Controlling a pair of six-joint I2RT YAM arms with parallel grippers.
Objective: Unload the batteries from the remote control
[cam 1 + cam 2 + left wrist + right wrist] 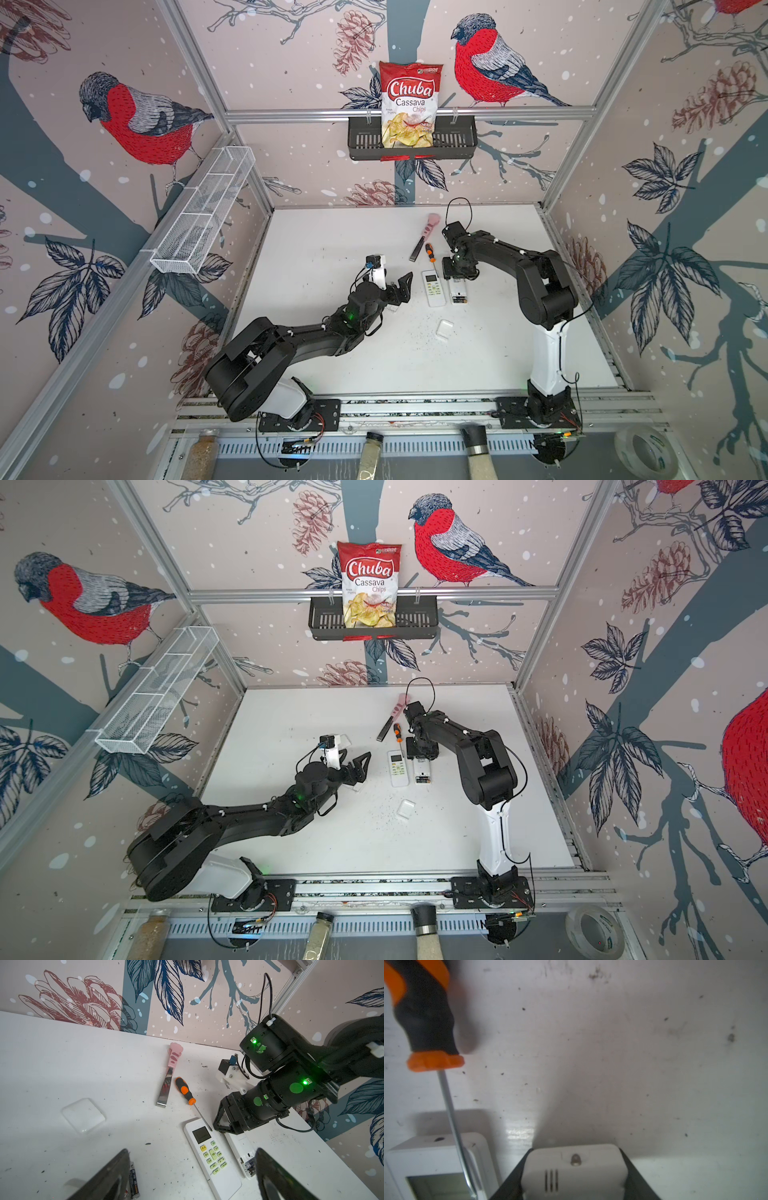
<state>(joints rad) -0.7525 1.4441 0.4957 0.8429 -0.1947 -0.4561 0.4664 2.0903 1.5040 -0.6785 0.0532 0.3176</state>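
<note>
A white remote control (457, 286) lies face down with its battery bay uncovered. My right gripper (457, 275) is shut on the remote's far end (574, 1172), a finger on each side. Dark batteries (250, 1165) sit in the bay (458, 298). One loose battery (134, 1180) lies on the table beside a finger (108, 1176) of my left gripper (191, 1176). That gripper (401, 293) hangs open and empty, left of the remotes. The square white battery cover (444, 329) lies nearer the front.
A second remote (433, 289) lies face up beside the held one. The shaft of an orange-and-black screwdriver (430, 252) reaches over its top. A pink-handled scraper (424, 237) lies behind. A chips bag (409, 104) stands in a wall basket; a wire basket (203, 212) hangs left.
</note>
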